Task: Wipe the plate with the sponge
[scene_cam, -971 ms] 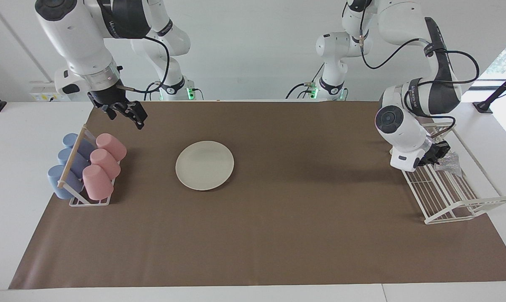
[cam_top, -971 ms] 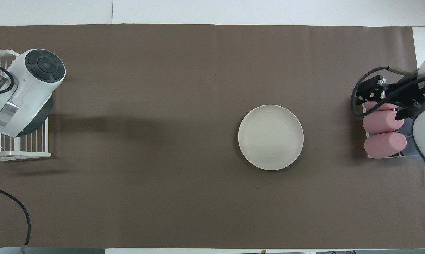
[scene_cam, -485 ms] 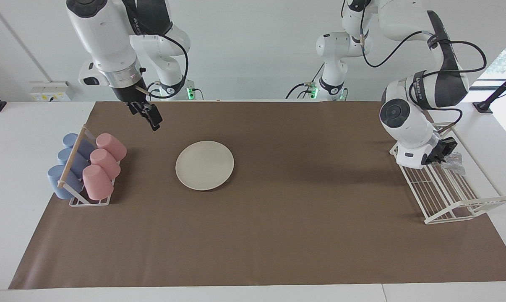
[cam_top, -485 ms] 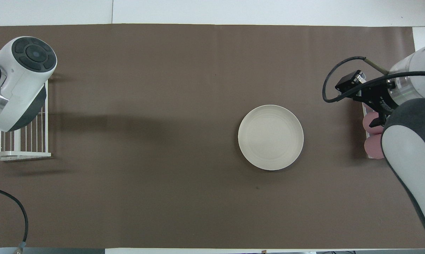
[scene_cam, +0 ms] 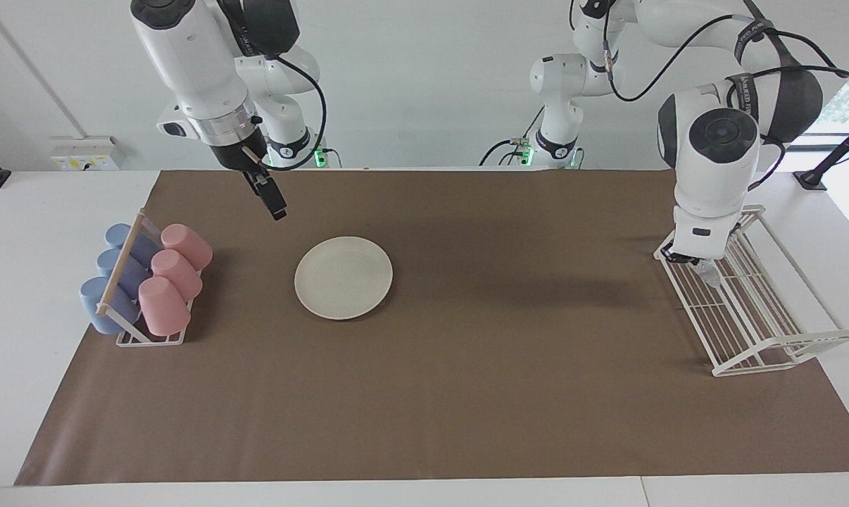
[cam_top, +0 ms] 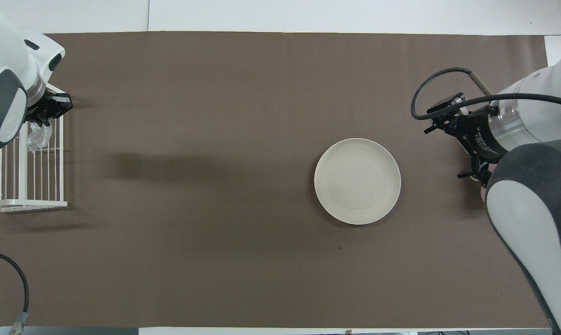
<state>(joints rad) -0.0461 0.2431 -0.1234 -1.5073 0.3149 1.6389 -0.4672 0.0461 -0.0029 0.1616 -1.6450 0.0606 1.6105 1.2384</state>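
The cream-white plate lies flat on the brown mat, also in the overhead view. My left gripper points down over the robot-side end of the white wire rack and is shut on the silvery sponge, which hangs under it just above the wires. The overhead view shows that gripper and the sponge too. My right gripper hangs empty over bare mat between the plate and the cup rack, also in the overhead view.
A rack with pink and blue cups stands at the right arm's end of the table. The wire rack stands at the left arm's end. The brown mat covers the table between them.
The left wrist turned from sideways to pointing down and lifted the sponge off the wire rack. The right gripper swung from above the cup rack toward the plate.
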